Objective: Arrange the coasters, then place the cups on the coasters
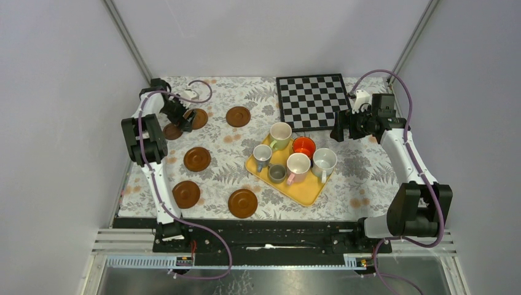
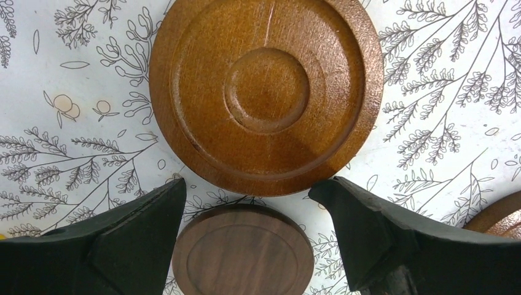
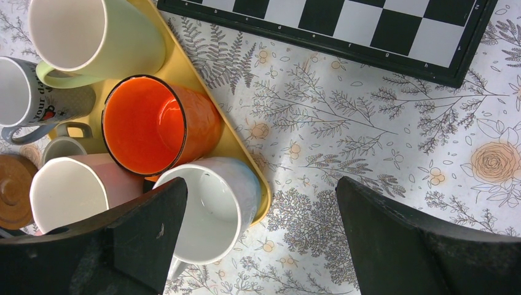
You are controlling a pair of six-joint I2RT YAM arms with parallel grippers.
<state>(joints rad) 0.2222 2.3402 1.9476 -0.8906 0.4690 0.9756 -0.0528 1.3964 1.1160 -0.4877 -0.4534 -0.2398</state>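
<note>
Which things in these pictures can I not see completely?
Left wrist view: the bottom edge cuts off the darker coaster.
Right wrist view: the left edge cuts off the rim of the grey cup; a finger hides part of the white cup.
Top view: the left gripper hides part of one coaster.

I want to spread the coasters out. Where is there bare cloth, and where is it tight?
Free: cloth right of the yellow tray, nearer than the chessboard; the strip between tray and coasters. Tight: the far-left corner, two coasters beside the left gripper; the tray, packed with cups.
</note>
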